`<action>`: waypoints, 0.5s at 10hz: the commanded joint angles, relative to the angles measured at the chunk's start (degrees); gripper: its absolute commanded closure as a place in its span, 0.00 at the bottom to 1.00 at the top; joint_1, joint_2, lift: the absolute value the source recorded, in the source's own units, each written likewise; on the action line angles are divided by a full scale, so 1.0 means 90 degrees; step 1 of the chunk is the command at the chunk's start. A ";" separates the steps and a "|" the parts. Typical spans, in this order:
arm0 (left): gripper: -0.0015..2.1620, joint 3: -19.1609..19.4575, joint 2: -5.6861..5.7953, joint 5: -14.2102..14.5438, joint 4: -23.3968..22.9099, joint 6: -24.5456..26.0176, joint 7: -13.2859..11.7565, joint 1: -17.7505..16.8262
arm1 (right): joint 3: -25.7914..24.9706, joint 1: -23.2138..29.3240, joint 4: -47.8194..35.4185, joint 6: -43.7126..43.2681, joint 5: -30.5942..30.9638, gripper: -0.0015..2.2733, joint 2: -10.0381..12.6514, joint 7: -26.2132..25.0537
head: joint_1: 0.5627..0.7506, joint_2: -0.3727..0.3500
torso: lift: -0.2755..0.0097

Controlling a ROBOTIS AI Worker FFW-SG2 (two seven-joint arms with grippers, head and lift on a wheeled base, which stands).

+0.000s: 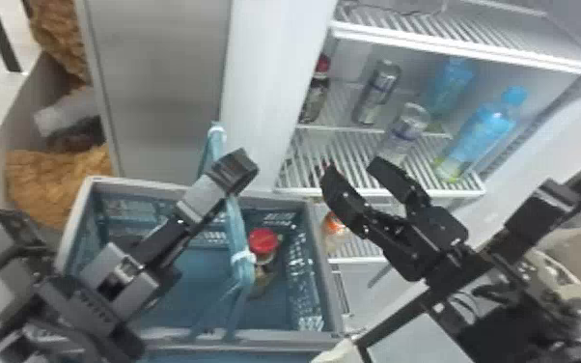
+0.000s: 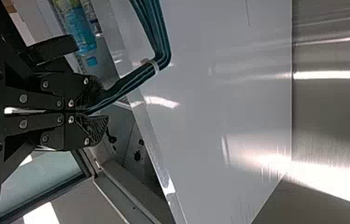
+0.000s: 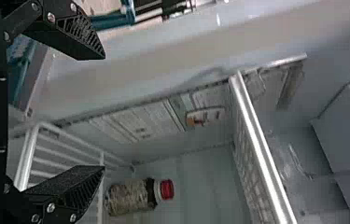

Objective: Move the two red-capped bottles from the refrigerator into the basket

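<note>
My left gripper [image 1: 236, 169] is at the basket's handle [image 1: 240, 227] in the head view; in the left wrist view the left gripper [image 2: 97, 111] is shut on that blue-green handle [image 2: 130, 83]. Inside the basket [image 1: 325, 285] lies one red-capped bottle [image 1: 263, 241], partly behind the handle. Another red-capped bottle [image 1: 314, 94] stands at the left of a refrigerator shelf. My right gripper [image 1: 350, 169] is open by the shelf's front edge, below that bottle in the head view. Seen from the right wrist, a red-capped bottle [image 3: 133, 197] is beyond the open right gripper [image 3: 103, 112], touching neither finger.
Silver cans [image 1: 376, 91] and blue bottles [image 1: 480, 132] share the refrigerator with wire shelves [image 1: 449, 190]. An orange-marked item [image 1: 334, 227] sits lower down. The refrigerator's white side wall [image 1: 265, 96] rises behind the basket. A shelf rail [image 3: 263, 149] crosses the right wrist view.
</note>
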 commanded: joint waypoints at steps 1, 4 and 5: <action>0.56 -0.0002 -0.0010 0.0010 0.0013 0.0037 0.0001 -0.0015 | 0.0007 -0.0098 0.0299 -0.0388 0.0085 0.08 0.0035 -0.0100 | 0.70 0.08 | 0.97; 0.56 0.0010 -0.0010 0.0023 0.0028 0.0037 0.0001 0.0016 | 0.0146 -0.0239 0.0783 -0.1060 0.0288 0.08 0.0114 -0.0666 | 0.70 0.04 | 0.97; 0.56 -0.0002 -0.0010 0.0023 0.0028 0.0052 0.0001 0.0016 | 0.0146 -0.0442 0.1080 -0.1216 0.0403 0.08 0.0123 -0.0725 | 0.70 0.03 | 0.97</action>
